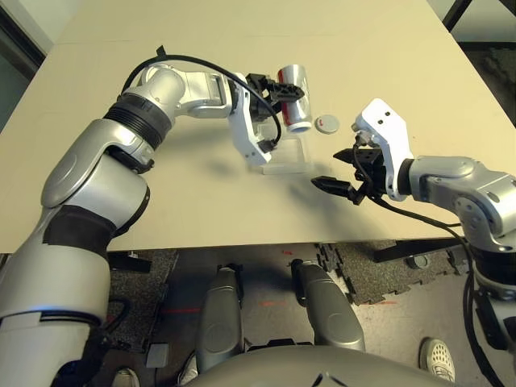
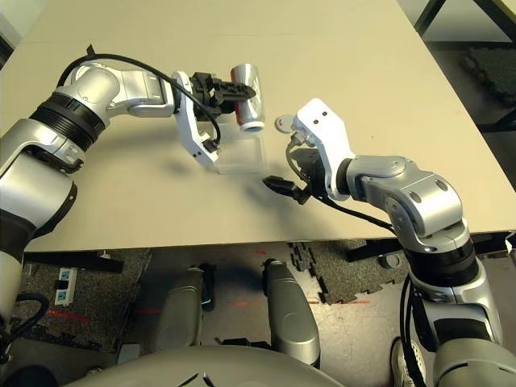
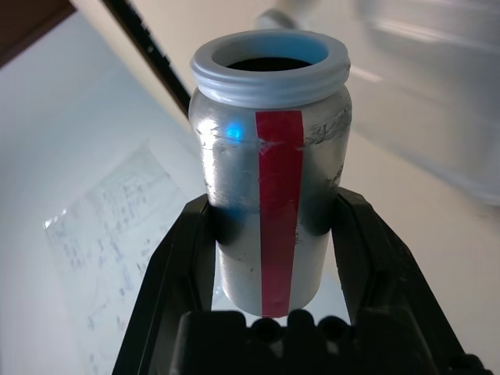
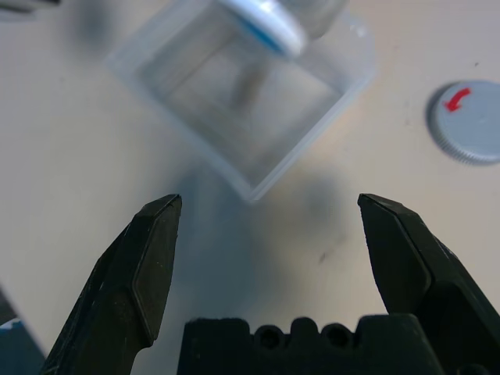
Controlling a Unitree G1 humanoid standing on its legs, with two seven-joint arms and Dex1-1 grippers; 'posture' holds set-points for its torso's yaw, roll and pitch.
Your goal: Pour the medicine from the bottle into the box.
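Overhead, left gripper [image 3: 269, 234] tilting bottle [image 1: 294, 97] above box [image 1: 286, 157]

We count one bottle [image 1: 293, 97], silvery with a red stripe and uncapped; one round grey cap [image 1: 327, 123] bearing a red arrow; and one clear plastic box [image 1: 286, 156]. One beige surface [image 1: 387, 56] carries the loose items. We also count two claws, the left claw [image 1: 278, 90] and the right claw [image 1: 343, 173], each with two black fingers.

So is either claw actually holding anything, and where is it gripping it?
The left claw holds the open bottle by its lower body, tipped over the box. The right claw is open and holds nothing.
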